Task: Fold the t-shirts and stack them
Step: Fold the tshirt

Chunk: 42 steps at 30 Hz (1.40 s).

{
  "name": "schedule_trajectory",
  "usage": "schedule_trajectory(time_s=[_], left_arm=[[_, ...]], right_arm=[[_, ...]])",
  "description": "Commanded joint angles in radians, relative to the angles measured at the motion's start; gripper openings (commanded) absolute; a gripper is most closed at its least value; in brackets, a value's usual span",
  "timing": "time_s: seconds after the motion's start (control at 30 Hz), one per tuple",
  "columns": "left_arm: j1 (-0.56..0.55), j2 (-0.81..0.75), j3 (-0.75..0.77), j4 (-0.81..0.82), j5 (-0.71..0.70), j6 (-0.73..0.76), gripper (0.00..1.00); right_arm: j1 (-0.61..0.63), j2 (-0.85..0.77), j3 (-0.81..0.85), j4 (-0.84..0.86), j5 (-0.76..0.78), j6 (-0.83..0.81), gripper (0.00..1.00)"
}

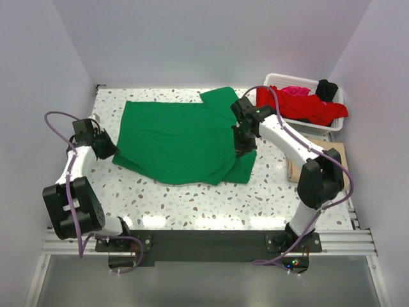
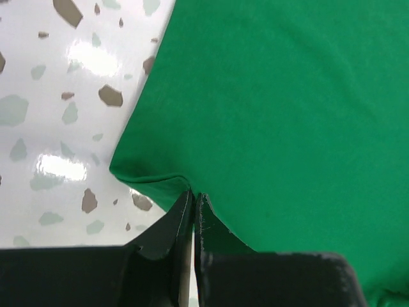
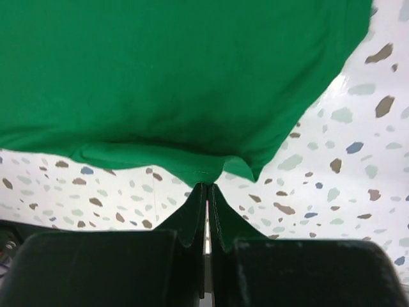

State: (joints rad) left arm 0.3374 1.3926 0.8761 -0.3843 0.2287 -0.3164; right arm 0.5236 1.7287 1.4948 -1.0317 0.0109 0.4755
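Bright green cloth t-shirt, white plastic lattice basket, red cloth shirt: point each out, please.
green t-shirt [image 1: 176,141]: top view, body centre.
basket [image 1: 294,78]: top view, far rim.
red shirt [image 1: 307,105]: top view, bunched middle.

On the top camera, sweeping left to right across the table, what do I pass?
Going rightward: left pincer → green t-shirt → right pincer → white basket.

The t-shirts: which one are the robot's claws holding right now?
The bright green t-shirt, spread on the table. The left gripper and right gripper each pinch its edge; the red t-shirt, magenta t-shirt and black t-shirt lie heaped in the white basket.
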Motion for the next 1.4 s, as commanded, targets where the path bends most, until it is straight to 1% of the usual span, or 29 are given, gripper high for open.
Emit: schedule_trajectory(time_s=[0.0, 0.27, 0.43, 0.53, 0.63, 1.0, 1.2, 1.37], left_arm=[[-0.012, 0.046, 0.101, 0.024, 0.008, -0.024, 0.00], [-0.028, 0.195, 0.253, 0.032, 0.017, -0.042, 0.00], [-0.041, 0.261, 0.305, 0.050, 0.021, -0.055, 0.00], [-0.052, 0.299, 0.336, 0.051, 0.012, -0.059, 0.00], [-0.055, 0.321, 0.359, 0.050, -0.006, -0.062, 0.00], [-0.055, 0.286, 0.368, 0.108, -0.088, -0.090, 0.00], [-0.057, 0.355, 0.405, 0.110, -0.042, -0.102, 0.00], [-0.057, 0.402, 0.435, 0.125, -0.040, -0.107, 0.00]], right_arm=[[-0.049, 0.046, 0.090, -0.014, 0.023, -0.066, 0.00], [-0.131, 0.206, 0.326, -0.053, 0.020, -0.126, 0.00], [-0.171, 0.298, 0.479, -0.099, 0.017, -0.146, 0.00], [-0.191, 0.325, 0.531, -0.113, 0.014, -0.156, 0.00], [-0.209, 0.353, 0.568, -0.128, 0.014, -0.163, 0.00], [-0.247, 0.407, 0.608, -0.133, 0.008, -0.179, 0.00], [-0.255, 0.436, 0.642, -0.136, 0.003, -0.187, 0.00], [-0.255, 0.485, 0.690, -0.140, -0.003, -0.195, 0.00]])
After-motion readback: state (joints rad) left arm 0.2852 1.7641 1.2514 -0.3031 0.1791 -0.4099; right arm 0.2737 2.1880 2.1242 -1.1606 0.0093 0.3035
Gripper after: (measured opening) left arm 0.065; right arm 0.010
